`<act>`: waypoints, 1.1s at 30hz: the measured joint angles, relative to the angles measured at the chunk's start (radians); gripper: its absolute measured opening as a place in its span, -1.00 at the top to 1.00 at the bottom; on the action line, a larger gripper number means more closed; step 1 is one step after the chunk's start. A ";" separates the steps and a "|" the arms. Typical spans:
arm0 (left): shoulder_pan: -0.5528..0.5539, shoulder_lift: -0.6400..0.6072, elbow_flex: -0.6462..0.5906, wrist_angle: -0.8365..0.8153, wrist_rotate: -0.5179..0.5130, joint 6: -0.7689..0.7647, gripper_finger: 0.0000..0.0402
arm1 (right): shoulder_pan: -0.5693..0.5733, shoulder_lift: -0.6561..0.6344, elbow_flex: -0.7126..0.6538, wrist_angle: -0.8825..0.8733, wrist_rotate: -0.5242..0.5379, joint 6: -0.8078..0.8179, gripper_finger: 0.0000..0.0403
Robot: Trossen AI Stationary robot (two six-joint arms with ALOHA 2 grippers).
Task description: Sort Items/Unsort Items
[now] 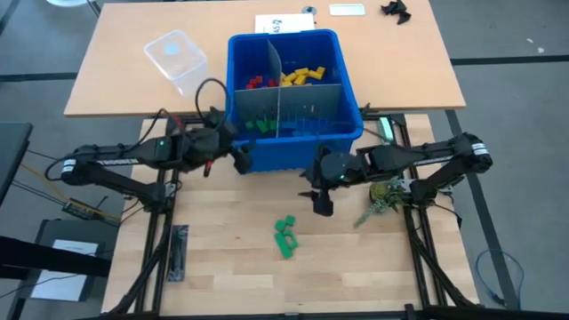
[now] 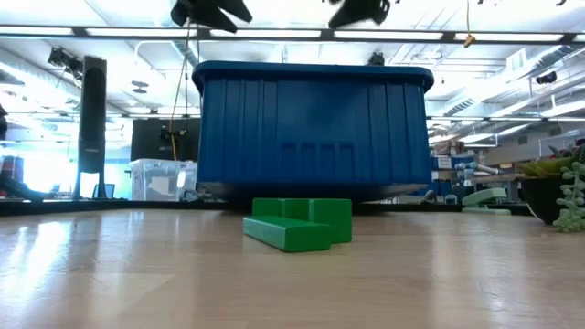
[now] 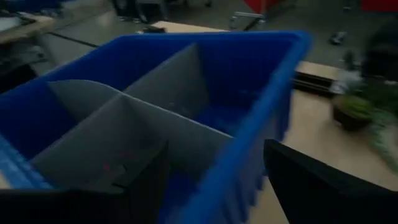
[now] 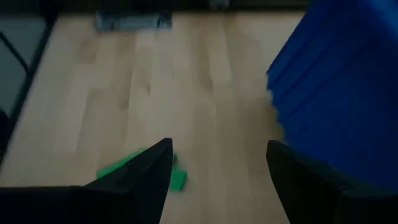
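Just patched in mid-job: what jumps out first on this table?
The blue bin at the table's middle, split by grey dividers, with red, yellow, green and blue blocks sorted by compartment. A few green blocks lie on the wood before it, below the open right gripper.

Light wooden table (image 1: 222,276) on grey floor (image 1: 516,133). Second tan table (image 1: 116,80) behind, bearing clear plastic tub (image 1: 176,59). Beyond: open workshop, ceiling strip lights (image 2: 137,14), tall dark speaker (image 2: 91,123). Potted plant (image 2: 559,190) at the near table's right side.

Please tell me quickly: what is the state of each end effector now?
Left end effector: open, empty, over the blue bin.
Right end effector: open, empty, above the green blocks.
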 joint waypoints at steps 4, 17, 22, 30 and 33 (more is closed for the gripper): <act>-0.075 0.000 0.000 -0.048 -0.003 -0.045 -0.32 | 0.003 0.069 -0.033 0.034 -0.026 -0.039 -0.28; -0.153 0.000 0.000 -0.080 -0.031 -0.088 -0.29 | 0.006 0.305 -0.039 0.039 -0.076 -0.211 -0.13; -0.153 0.001 0.000 -0.080 -0.033 -0.088 -0.29 | 0.000 0.357 -0.039 0.045 -0.077 -0.241 -0.11; -0.153 0.002 0.000 -0.080 -0.036 -0.088 -0.29 | -0.006 0.412 -0.039 0.058 -0.074 -0.241 -0.12; -0.153 0.002 0.000 -0.080 -0.037 -0.088 -0.29 | -0.006 0.421 -0.038 0.065 -0.074 -0.241 -0.11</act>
